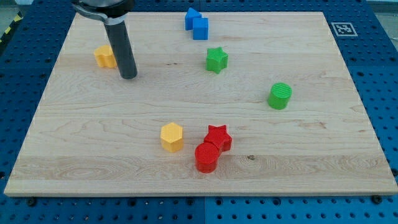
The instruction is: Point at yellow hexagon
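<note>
No claw on this rig: we end in a straight dark rod, so wide, narrow or holding doesn't apply. Our tip (128, 76) sits on the wooden board (74, 155) in the far-left area, rod upright, with the arm's dark collar cut off by the view's top edge.

Just left of the tip is a yellow block (104, 56); its shape is partly hidden by the rod, so we can't call it. It looks very close to the rod, but we can't tell whether they touch.

Yellow hexagon (172, 137), the task's block, lies well apart from the tip, toward the near side of the board and a bit left of centre. It stands alone, with a small gap to the red pair on its right.

Red star (218, 137) is right of the hexagon, and the red cylinder (206, 157) sits just near-left of the star; those two touch or nearly so.

Far side, near the middle: two blue blocks (196, 24) pressed together; the nearer one reads as a cube, the farther one is unclear. Green star (216, 60) is just nearer than those and slightly right. Green cylinder (280, 96) stands alone on the right side.

A fiducial tag (343, 28) marks the board's far-right corner. The board rests on a blue perforated table (382, 93).
</note>
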You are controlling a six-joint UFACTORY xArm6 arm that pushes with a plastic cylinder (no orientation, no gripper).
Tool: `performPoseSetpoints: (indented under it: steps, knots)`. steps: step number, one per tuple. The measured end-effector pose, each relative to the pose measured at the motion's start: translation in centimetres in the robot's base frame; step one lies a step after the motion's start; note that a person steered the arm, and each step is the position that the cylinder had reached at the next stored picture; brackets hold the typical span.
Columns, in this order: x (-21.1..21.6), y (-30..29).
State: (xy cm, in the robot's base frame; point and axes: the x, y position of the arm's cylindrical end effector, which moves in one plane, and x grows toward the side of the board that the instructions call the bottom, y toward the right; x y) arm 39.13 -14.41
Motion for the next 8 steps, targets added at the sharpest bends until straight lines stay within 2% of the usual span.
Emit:
performPoseSetpoints:
  steps: [1,3,6,8]
  knots:
    - [0.0,0.0]
    - [-4.5,0.8]
    - [7.8,6.0]
    - [9.1,6.3]
